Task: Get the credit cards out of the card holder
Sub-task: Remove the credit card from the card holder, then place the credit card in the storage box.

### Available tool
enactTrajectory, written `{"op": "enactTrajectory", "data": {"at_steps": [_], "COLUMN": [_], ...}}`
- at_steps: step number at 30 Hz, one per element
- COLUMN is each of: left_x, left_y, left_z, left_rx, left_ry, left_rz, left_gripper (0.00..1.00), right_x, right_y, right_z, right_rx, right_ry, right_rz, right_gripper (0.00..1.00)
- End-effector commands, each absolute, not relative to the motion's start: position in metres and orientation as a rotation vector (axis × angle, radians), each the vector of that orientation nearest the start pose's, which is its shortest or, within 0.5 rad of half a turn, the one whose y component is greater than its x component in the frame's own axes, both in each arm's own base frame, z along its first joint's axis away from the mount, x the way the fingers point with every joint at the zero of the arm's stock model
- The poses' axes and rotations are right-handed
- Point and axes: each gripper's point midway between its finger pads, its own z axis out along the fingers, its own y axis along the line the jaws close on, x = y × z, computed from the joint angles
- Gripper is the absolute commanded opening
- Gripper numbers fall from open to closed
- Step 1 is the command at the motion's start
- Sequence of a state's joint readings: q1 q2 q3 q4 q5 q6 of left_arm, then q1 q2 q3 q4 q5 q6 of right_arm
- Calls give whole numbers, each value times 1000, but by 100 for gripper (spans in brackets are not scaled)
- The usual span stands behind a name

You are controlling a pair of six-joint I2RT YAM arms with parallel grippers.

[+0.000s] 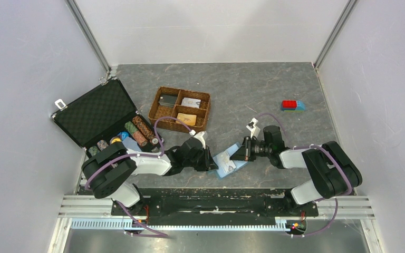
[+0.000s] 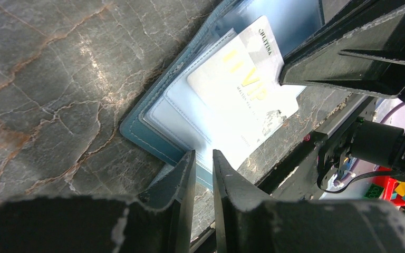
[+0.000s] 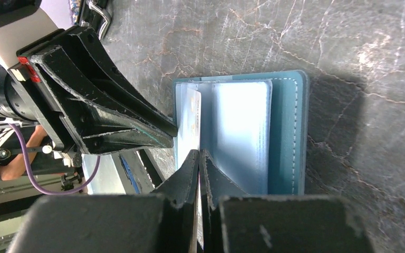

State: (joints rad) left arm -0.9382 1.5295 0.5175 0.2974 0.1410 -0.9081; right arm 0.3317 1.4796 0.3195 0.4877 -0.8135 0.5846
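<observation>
Base rail (image 1: 205, 203), card holder (image 1: 228, 164), grey marbled tabletop (image 1: 242, 84), white walls (image 1: 211, 26)

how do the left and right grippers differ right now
The left gripper is at the card holder's edge, fingers slightly apart; the right gripper is shut on the white card. The left gripper reaches in from the holder's left in the top view, the right gripper from its right. Both meet low over the open holder.

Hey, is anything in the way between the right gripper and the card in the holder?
Nothing visible. The right gripper is shut on the white card, which sticks partly out of the card holder.
</observation>
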Motion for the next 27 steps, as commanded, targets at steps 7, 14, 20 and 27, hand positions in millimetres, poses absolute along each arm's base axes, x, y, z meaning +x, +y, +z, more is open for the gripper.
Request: {"op": "enactTrajectory", "data": {"at_steps": [7, 14, 20, 27], "left_x": [159, 163, 167, 181], "left_y": [-306, -315, -333, -342], "left_z": [-2, 14, 43, 83], "left_rx": [124, 139, 175, 189], "left_ry": [2620, 2579, 2526, 2445], "left_rz": [-899, -958, -1060, -1071], "left_gripper": [28, 33, 45, 62], "right_x": [223, 240, 250, 250], "right_y": [214, 200, 193, 195], "right_z": [67, 74, 88, 102], "right_rx": [-159, -134, -136, -158], "right_ry": [2253, 2248, 2218, 2187], "right_rz": [1368, 1280, 1250, 1267], "right_gripper": [0, 0, 0, 0]}}
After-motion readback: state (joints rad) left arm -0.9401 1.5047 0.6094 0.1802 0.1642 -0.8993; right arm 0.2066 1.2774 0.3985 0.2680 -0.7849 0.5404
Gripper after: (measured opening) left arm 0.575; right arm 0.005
